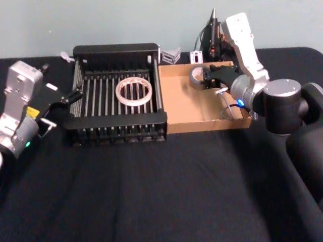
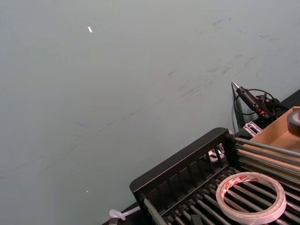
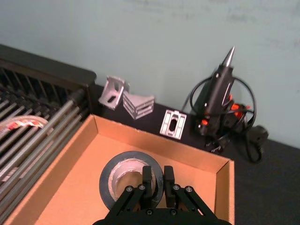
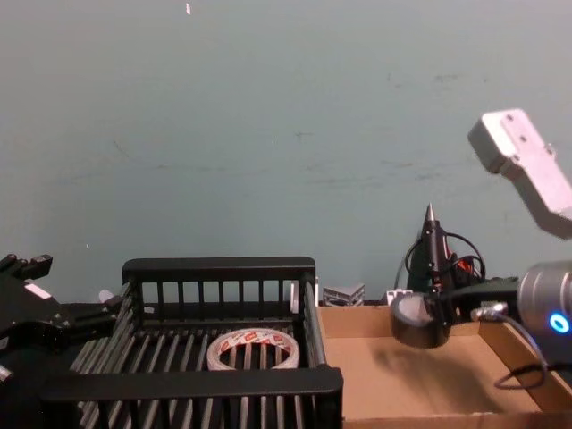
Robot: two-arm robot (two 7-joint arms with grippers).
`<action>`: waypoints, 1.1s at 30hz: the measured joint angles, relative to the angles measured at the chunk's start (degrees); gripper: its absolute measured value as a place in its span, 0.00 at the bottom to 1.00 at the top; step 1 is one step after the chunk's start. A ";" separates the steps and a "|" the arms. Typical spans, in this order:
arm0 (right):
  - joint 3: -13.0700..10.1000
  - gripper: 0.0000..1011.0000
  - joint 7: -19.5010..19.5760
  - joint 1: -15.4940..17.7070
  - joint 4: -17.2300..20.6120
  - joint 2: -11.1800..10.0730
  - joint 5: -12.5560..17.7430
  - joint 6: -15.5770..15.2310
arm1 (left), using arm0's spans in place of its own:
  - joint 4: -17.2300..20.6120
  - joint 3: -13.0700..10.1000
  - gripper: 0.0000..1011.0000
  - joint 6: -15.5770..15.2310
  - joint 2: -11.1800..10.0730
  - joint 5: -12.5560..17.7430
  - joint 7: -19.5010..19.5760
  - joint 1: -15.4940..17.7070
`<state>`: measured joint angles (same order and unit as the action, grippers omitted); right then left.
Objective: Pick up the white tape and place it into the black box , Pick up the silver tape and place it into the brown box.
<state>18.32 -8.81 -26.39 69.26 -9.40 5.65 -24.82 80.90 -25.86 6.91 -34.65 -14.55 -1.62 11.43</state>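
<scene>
Right hand (image 3: 157, 183): fingers pinched on the near wall of the silver tape (image 3: 129, 180), one finger inside the core, one outside. From the chest view the roll hangs clear above the floor of the brown box (image 1: 184, 108), toward the middle of the tray's far side as the head camera sees it. Not yet let go.

Left hand (image 1: 70, 96): off the crate's 9 o'clock side, just outside the rim, carrying nothing; fingers look parted.

White tape (image 1: 133, 92): lying flat on the slats of the black box (image 1: 118, 121), a little to 3 o'clock of the crate's middle. That half of the job reads as done.

Left to do, by my judgement: lower the silver roll, release, lift the hand out.

Edges and room: tray walls are low, floor bare except under the roll, so plenty of open space toward 7 o'clock. Far wall sits near the roll. Beyond the far wall, at 12 o'clock, metal brackets (image 3: 126, 98) and a black pointed tool with cables (image 3: 220, 101) stand on the worktop (image 1: 151, 191); a straight upward exit avoids them. Crate and tray touch side by side.
</scene>
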 joint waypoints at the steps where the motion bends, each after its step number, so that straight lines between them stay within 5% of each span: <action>1: 0.00 0.16 0.05 -0.29 -0.75 0.23 -0.14 -0.01 | 0.00 0.00 0.99 0.00 0.00 0.00 0.00 0.00; 8: -0.21 0.16 0.17 -1.48 -5.14 1.59 -1.33 -0.06 | 0.00 0.00 0.99 0.00 0.00 0.00 0.00 0.00; 26: -0.42 0.16 -0.35 -1.16 -5.35 1.85 -2.17 0.37 | 0.00 0.00 0.99 0.00 0.00 0.00 0.00 0.00; 33: -0.40 0.38 -0.32 -1.21 -5.36 1.85 -2.12 0.32 | 0.00 0.00 0.99 0.00 0.00 0.00 0.00 0.00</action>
<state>17.92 -9.13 -27.61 63.90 -7.55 3.52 -24.50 80.90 -25.86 6.91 -34.64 -14.55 -1.62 11.43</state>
